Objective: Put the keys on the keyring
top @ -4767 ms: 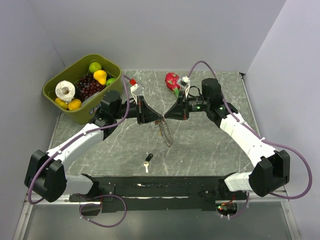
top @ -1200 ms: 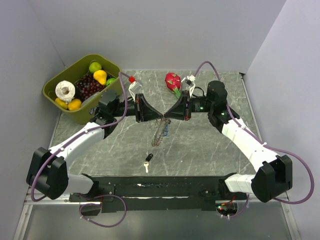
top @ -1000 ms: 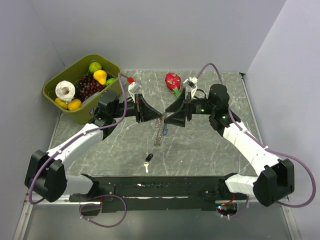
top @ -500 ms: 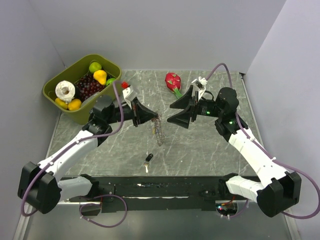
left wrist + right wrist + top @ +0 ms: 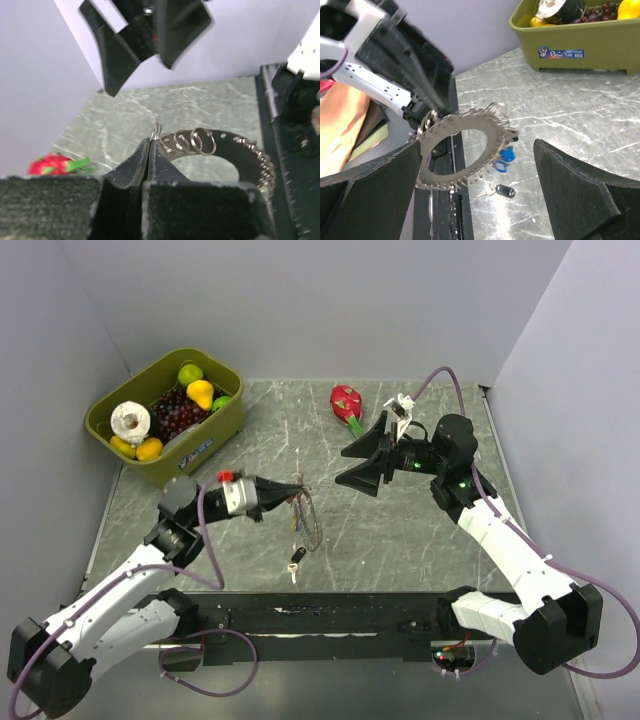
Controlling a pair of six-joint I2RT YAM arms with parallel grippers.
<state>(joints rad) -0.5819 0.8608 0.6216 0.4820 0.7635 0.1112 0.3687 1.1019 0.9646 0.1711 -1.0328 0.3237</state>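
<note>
The keyring (image 5: pixel 309 521) hangs on edge above the table's middle, with my left gripper (image 5: pixel 289 503) shut on its rim. In the left wrist view the jaws (image 5: pixel 150 143) pinch a small split ring on the flat, hole-studded keyring (image 5: pixel 239 150). Two blue-headed keys (image 5: pixel 505 155) dangle from the keyring (image 5: pixel 436 131). A black-headed key (image 5: pixel 296 560) lies on the table below it, also seen as the black key (image 5: pixel 504 190). My right gripper (image 5: pixel 363 456) stands wide open, to the right of the ring and apart from it, its fingers (image 5: pixel 375 187) empty.
An olive bin (image 5: pixel 214 434) of fruit stands at the back left. A red dragon fruit (image 5: pixel 345 401) lies at the back middle. The black base rail (image 5: pixel 320 612) runs along the near edge.
My right gripper has opened and risen a little. The left arm has swung toward the near left, carrying the keyring with it.
</note>
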